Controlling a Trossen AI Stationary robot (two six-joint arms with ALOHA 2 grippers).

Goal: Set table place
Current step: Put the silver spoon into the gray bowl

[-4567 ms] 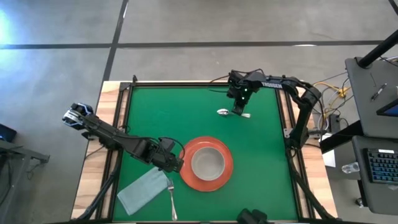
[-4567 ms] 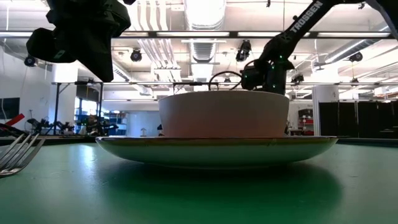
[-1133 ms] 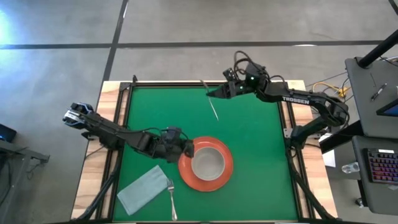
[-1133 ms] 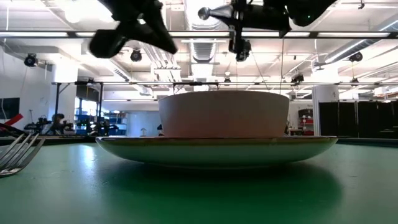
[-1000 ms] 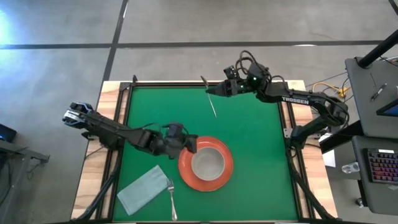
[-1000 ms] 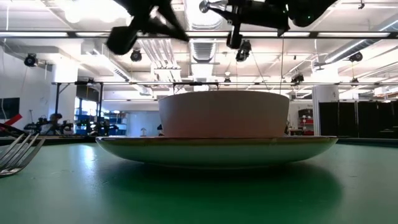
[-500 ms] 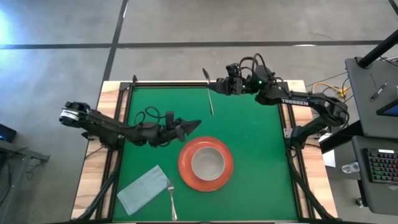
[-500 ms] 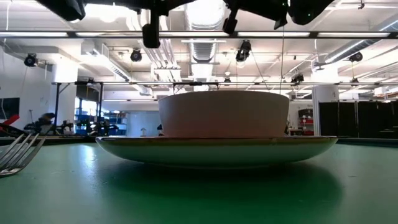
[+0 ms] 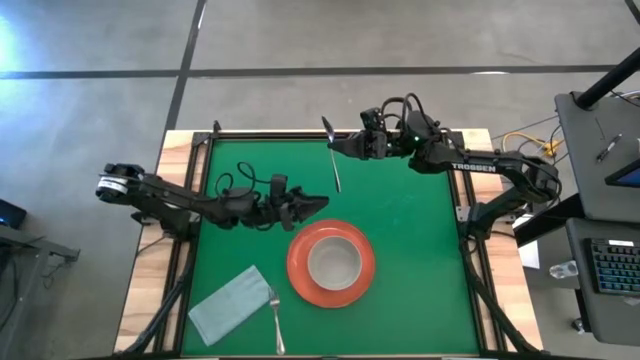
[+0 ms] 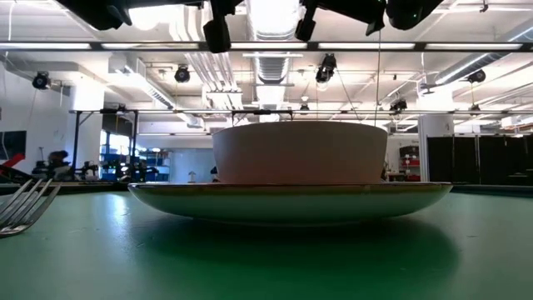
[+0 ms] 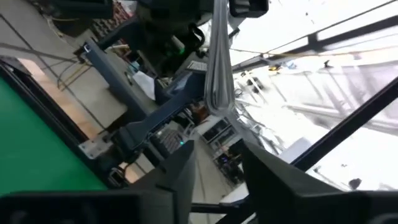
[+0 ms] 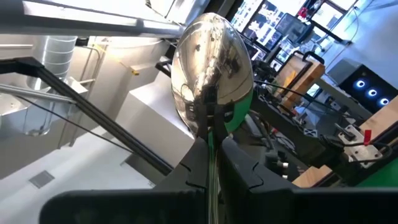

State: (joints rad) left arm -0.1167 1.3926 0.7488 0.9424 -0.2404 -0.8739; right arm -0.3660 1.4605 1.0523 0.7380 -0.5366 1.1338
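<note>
A silver spoon [image 9: 332, 160] hangs in the air over the far middle of the green table [image 9: 410, 280], with my right gripper [image 9: 346, 148] shut on it. My left gripper [image 9: 320, 203] is raised just near of the spoon's handle end [image 11: 219, 93], open and tipped upward. In the left wrist view its fingers [image 11: 180, 171] stand below the handle end, apart from it. The orange-red plate [image 9: 300, 270] rests on the table with the grey bowl [image 9: 334, 262] on it. A silver fork [image 9: 275, 318] lies by the napkin. My right gripper pinches the spoon's handle just below the bowl [image 12: 211, 134] between its two fingers. The fingers come roughly level from the table's right side and lie across the spoon. The spoon is lifted clear, its bowl [image 9: 325, 126] toward the far edge and its handle toward my left gripper.
A folded pale green napkin [image 9: 230, 305] lies at the near left, the fork along its right edge. In the low view the plate [image 10: 291, 200] and bowl [image 10: 300, 152] fill the middle and the fork's tines [image 10: 25, 208] show at the left.
My left gripper has left the plate's left rim, gone up and toward the far edge, and tipped upward toward the spoon. My right gripper has lifted the spoon off the table, and the spoon has turned, its handle end swinging toward the left gripper.
</note>
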